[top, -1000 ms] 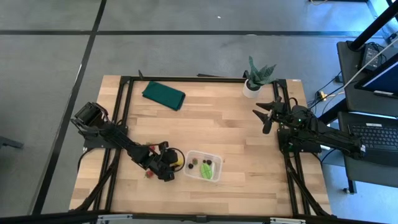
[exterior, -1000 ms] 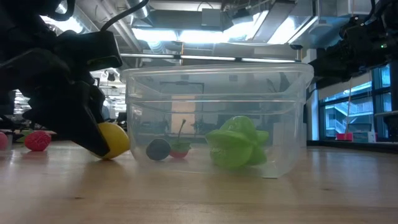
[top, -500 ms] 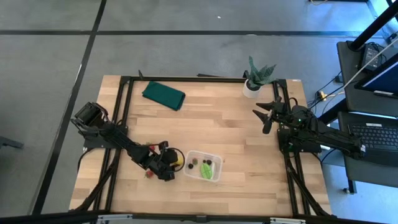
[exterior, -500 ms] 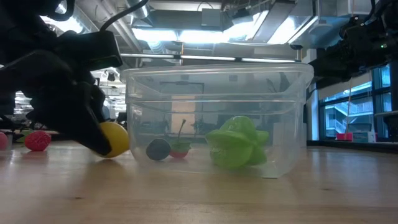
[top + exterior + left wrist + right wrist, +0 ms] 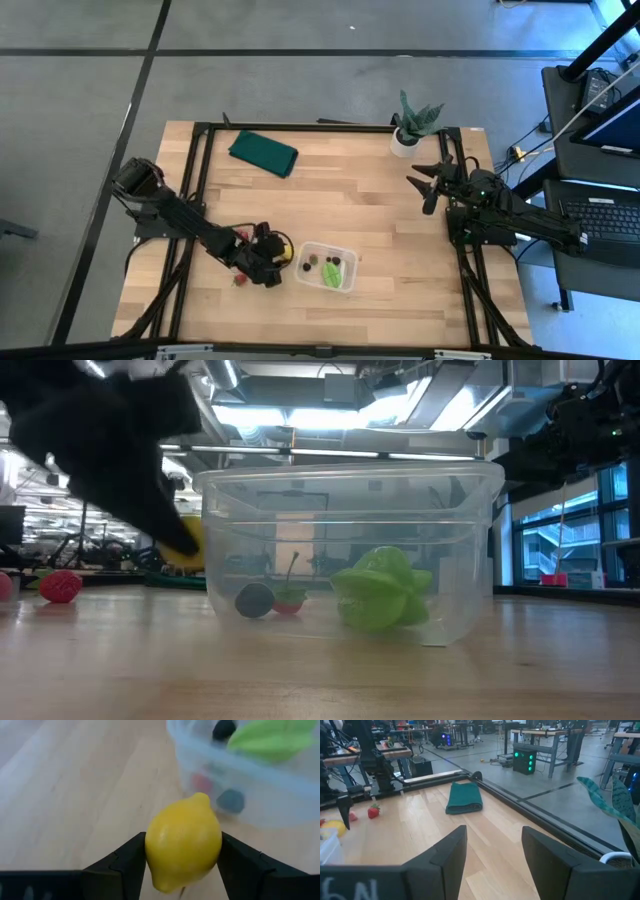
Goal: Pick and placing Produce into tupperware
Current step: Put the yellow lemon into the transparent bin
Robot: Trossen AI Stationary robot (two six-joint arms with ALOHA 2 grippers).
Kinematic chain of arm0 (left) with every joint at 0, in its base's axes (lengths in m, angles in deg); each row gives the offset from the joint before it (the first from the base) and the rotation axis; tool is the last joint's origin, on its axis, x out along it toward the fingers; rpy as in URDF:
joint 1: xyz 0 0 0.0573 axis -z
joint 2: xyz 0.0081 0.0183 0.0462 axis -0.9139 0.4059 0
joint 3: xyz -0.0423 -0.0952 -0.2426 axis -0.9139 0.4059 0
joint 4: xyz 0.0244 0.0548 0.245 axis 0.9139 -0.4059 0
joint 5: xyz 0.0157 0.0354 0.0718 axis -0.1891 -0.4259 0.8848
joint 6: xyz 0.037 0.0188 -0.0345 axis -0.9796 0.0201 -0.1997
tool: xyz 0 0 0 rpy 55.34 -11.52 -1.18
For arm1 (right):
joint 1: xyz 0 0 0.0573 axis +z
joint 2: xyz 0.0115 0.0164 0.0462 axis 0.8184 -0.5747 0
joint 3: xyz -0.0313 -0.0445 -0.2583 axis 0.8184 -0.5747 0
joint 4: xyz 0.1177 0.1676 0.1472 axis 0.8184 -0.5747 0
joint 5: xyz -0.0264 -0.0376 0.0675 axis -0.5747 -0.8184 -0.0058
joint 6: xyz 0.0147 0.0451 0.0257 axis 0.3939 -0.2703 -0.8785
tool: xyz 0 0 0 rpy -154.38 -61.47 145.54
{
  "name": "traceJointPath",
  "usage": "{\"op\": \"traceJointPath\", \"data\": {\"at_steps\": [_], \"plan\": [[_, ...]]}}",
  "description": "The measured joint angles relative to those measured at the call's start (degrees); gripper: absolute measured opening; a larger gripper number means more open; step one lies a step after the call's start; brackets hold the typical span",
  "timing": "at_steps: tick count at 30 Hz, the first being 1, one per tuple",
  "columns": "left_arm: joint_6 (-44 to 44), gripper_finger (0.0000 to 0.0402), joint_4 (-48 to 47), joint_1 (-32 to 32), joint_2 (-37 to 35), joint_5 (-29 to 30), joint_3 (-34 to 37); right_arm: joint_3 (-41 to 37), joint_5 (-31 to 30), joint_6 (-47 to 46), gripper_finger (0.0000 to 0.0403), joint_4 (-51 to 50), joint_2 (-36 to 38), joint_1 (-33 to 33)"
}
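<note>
left gripper [image 5: 182,862] clamps lemon [image 5: 183,847], lifted off table [image 5: 400,200] just beside tupperware [image 5: 350,550] | low view: lemon mostly hidden behind dark fingers | right gripper [image 5: 428,180] parted, empty, by far edge near plant [image 5: 415,122]

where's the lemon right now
The lemon is clamped in the left gripper, lifted off the table just left of the clear tupperware near the front edge in the high view; the low view shows it raised beside the tub's wall.
</note>
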Motion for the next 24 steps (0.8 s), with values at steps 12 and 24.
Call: {"op": "traceJointPath", "data": {"at_steps": [12,24], "plan": [[-14.18,0.0202,-20.67,-6.85,-11.8,-7.74,-10.0,-0.02,0.0,0.08,0.0193,4.73,0.01,-0.01],[-27.68,0.0204,-34.49,-15.17,-11.32,-18.2,-30.65,-0.02,0.0,0.09,0.0193,5.98,0.01,0.0]]}}
